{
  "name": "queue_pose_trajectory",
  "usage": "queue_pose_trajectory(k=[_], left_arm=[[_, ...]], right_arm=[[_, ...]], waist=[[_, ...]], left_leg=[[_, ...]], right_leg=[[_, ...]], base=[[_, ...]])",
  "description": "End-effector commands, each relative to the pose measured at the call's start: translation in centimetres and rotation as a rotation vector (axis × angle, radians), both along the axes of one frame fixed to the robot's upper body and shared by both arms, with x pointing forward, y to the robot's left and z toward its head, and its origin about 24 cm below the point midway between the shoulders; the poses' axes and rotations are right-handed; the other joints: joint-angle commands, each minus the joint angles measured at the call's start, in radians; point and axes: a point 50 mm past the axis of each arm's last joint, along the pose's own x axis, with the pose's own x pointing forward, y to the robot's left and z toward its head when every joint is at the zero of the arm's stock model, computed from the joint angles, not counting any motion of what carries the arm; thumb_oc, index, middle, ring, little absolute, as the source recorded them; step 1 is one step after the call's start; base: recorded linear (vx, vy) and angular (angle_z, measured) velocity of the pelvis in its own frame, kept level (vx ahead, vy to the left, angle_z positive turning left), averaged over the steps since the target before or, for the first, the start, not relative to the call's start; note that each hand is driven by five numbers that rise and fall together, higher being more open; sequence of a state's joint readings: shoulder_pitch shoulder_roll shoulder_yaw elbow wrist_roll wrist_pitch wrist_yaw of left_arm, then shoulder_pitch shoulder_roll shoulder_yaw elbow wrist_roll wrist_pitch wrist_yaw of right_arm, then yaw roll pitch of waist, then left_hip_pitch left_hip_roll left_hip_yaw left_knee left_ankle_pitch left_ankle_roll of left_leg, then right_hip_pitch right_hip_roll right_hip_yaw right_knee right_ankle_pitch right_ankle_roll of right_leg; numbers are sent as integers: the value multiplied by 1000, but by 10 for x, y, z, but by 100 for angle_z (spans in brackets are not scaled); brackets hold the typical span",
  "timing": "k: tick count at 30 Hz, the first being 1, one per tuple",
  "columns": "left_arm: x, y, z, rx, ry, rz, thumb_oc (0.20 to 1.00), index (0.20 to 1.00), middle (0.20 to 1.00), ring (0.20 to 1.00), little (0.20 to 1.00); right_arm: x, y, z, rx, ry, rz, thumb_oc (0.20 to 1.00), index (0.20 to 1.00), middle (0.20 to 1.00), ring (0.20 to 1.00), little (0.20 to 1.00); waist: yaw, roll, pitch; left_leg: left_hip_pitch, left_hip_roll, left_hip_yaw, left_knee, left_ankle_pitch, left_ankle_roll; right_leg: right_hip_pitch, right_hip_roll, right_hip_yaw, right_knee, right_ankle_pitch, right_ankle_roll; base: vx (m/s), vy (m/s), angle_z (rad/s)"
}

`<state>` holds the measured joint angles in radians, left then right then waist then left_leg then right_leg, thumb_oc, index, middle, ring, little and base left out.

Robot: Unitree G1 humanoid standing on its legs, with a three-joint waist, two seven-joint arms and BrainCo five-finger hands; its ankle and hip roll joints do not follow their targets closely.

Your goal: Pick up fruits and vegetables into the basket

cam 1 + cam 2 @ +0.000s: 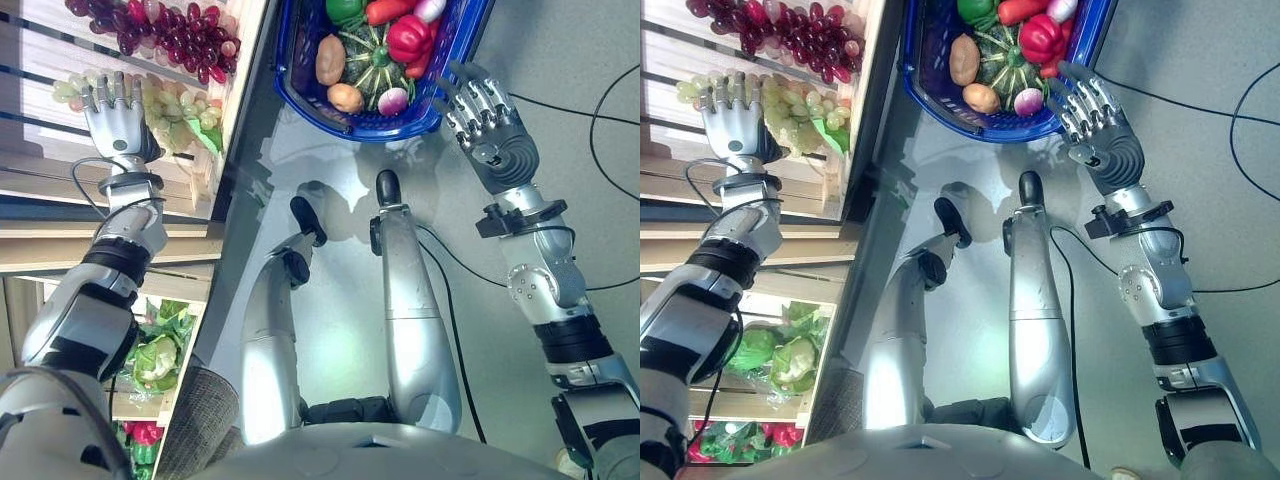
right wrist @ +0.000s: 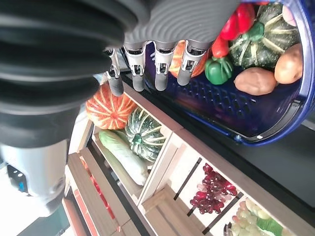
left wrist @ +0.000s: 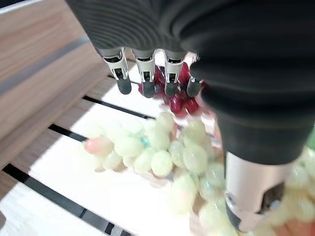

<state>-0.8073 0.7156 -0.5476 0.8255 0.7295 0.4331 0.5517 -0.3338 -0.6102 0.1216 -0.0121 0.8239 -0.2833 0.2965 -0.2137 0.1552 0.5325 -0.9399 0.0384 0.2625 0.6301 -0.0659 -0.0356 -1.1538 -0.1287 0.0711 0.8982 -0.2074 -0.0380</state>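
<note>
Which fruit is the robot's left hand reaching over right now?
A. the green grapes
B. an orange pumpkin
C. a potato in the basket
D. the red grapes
A: the left hand hangs with straight fingers right over the green grapes on the slatted wooden shelf, while the red grapes lie further along, past its fingertips.

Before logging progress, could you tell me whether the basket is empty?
No; the blue basket holds a potato, red pepper and green squash.
</note>
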Motion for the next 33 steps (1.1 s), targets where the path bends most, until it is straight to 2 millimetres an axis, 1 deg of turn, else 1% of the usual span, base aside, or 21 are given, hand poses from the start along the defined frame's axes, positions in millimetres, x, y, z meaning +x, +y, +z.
queue_pose_trajectory(k=[1,4,6,12,15,18,27,33], left_arm=[[-15,36,1,105,29,176,1000,1000,1000,1000,1000],[-16,37,5,125,1,204,1000,1000,1000,1000,1000],[-14,38,7,116,15,216,1000,1000,1000,1000,1000],[-16,44,0,64,68,279,1000,1000,1000,1000,1000],[-19,50,1,51,58,324,1000,1000,1000,1000,1000],[-20,51,2,51,51,342,1000,1000,1000,1000,1000],[-23,60,17,82,-10,400,1000,1000,1000,1000,1000],[-22,60,28,89,-75,412,1000,1000,1000,1000,1000]], right_arm=[[-13,4,23,-5,-123,42,1000,1000,1000,1000,1000],[-11,5,26,-4,-127,43,1000,1000,1000,1000,1000],[-11,6,28,-4,-131,46,1000,1000,1000,1000,1000],[-10,9,36,-26,-158,46,1000,1000,1000,1000,1000],[-9,9,41,-31,-168,40,1000,1000,1000,1000,1000],[-9,9,43,-34,-174,39,1000,1000,1000,1000,1000],[-10,10,52,-57,-200,42,1000,1000,1000,1000,1000],[-9,11,55,-67,-207,49,1000,1000,1000,1000,1000]], waist=[[-52,13,-13],[-51,11,-13],[-50,10,-13],[-53,10,-13],[-52,9,-13],[-53,8,-13],[-57,8,-13],[-60,9,-13]], left_leg=[[-44,-12,7,90,-100,-17],[-63,-8,9,102,-101,-16],[-72,-7,7,110,-103,-16],[-97,-6,10,120,-101,-20],[-106,-4,14,132,-105,-22],[-109,-3,14,133,-105,-23],[-144,4,25,164,-112,-25],[-173,7,33,188,-120,-25]], right_leg=[[-7,48,3,-39,17,81],[-26,49,4,-31,20,81],[-33,50,4,-26,21,81],[-61,55,10,-11,22,81],[-71,52,11,-2,22,82],[-73,52,12,-2,22,82],[-109,54,22,20,23,81],[-136,58,33,32,25,84]], base=[[16,22,-3],[19,28,-4],[7,12,-2],[11,38,-2],[14,43,-3],[2,14,0],[16,56,-1],[20,57,-3]])
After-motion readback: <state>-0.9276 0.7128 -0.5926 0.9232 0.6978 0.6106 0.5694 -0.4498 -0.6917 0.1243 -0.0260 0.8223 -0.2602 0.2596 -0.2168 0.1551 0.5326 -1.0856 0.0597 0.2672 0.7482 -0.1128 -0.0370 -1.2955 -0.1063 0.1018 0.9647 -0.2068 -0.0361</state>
